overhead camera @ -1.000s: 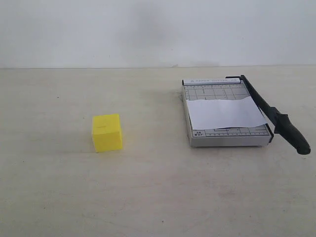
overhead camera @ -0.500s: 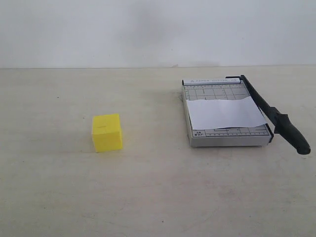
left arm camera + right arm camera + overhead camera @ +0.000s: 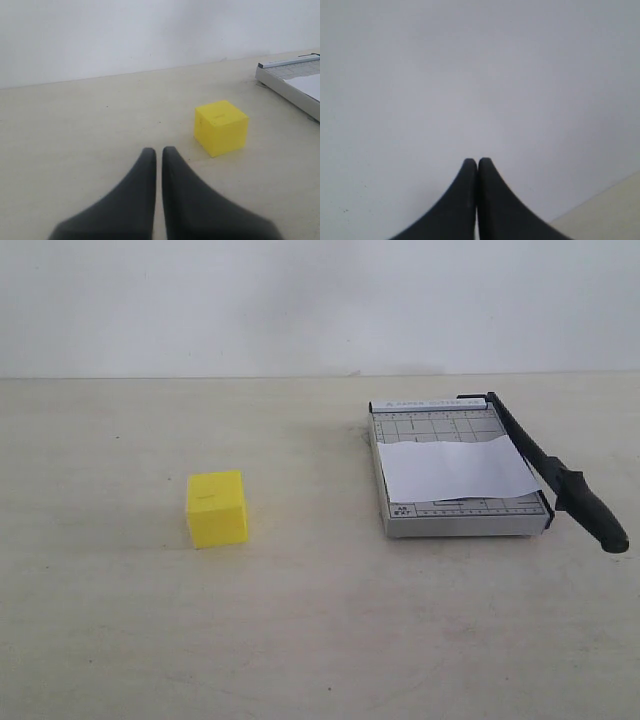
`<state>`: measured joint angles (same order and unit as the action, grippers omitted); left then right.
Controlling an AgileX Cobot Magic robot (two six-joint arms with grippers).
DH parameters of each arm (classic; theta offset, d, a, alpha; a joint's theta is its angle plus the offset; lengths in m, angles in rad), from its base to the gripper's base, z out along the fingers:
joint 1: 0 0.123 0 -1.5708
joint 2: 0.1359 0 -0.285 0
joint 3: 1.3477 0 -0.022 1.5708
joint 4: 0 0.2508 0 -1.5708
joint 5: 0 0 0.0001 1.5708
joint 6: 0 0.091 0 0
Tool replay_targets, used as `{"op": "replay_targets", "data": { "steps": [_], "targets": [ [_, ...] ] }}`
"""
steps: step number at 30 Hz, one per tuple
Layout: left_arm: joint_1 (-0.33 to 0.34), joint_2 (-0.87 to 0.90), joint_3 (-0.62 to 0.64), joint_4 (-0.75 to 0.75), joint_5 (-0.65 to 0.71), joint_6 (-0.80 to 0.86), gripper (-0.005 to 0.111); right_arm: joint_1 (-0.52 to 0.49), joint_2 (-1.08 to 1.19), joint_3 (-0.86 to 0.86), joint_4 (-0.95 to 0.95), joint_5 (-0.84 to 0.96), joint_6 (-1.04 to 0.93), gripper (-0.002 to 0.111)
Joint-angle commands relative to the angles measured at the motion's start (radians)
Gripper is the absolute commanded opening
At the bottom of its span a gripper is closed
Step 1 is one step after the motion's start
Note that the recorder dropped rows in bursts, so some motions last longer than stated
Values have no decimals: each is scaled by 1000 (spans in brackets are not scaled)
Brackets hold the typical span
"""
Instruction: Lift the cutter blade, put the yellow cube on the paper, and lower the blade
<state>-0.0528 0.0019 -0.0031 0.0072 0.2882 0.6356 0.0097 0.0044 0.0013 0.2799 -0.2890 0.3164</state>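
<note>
Left gripper (image 3: 159, 150): fingers pressed together, empty, low over table (image 3: 300, 620).
Right gripper (image 3: 478, 161): fingers together, empty, facing wall (image 3: 470, 75).
Cube (image 3: 217, 507): on table, left of centre, well apart from cutter (image 3: 440, 425).
Paper (image 3: 455, 469): flat on cutter, near table's right edge.
Blade (image 3: 530, 450): down along cutter's right side.

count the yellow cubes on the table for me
1. The yellow cube sits on the bare table, left of the paper cutter and apart from it. No other shows in any view.
</note>
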Motion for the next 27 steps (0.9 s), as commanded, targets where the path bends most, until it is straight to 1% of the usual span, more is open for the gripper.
{"op": "replay_targets", "data": {
  "steps": [1, 5, 6, 7, 9, 11, 12, 13, 15, 17, 19, 22, 27],
  "targets": [
    [-5, -2, 3, 4, -4, 1, 5, -1, -4, -1, -2, -24, 20, 0],
    [-5, -2, 3, 4, -4, 1, 5, 1, -4, -1, -4, -11, 20, 0],
    [-5, -2, 3, 4, -4, 1, 5, 1, -4, -1, -25, 29, 16, 0],
    [-5, -2, 3, 4, -4, 1, 5, 1, -4, -15, -63, 100, 12, 1],
    [-5, -2, 3, 4, -4, 1, 5, 1, -4, -88, -191, 304, 10, 7],
    [-5, -2, 3, 4, -4, 1, 5, 1, -4, -157, -225, 452, 17, 18],
    [-5, -2, 3, 4, -4, 1, 5, 1, 11, -186, -230, 483, 4, 26],
    [-5, -2, 3, 4, -4, 1, 5, 1, 39, -217, -240, 503, -36, 32],
    [-5, -2, 3, 4, -4, 1, 5, 1, 105, -296, -242, 568, -150, 50],
    [-5, -2, 3, 4, -4, 1, 5, 1, 188, -381, -242, 675, -230, 58],
    [-5, -2, 3, 4, -4, 1, 5, 1, 301, -471, -242, 793, -298, 58],
    [-5, -2, 3, 4, -4, 1, 5, 1, 471, -575, -242, 909, -345, 58],
    [-5, -2, 3, 4, -4, 1, 5, 48, 755, -708, -119, 987, -515, 58]
  ]
}}
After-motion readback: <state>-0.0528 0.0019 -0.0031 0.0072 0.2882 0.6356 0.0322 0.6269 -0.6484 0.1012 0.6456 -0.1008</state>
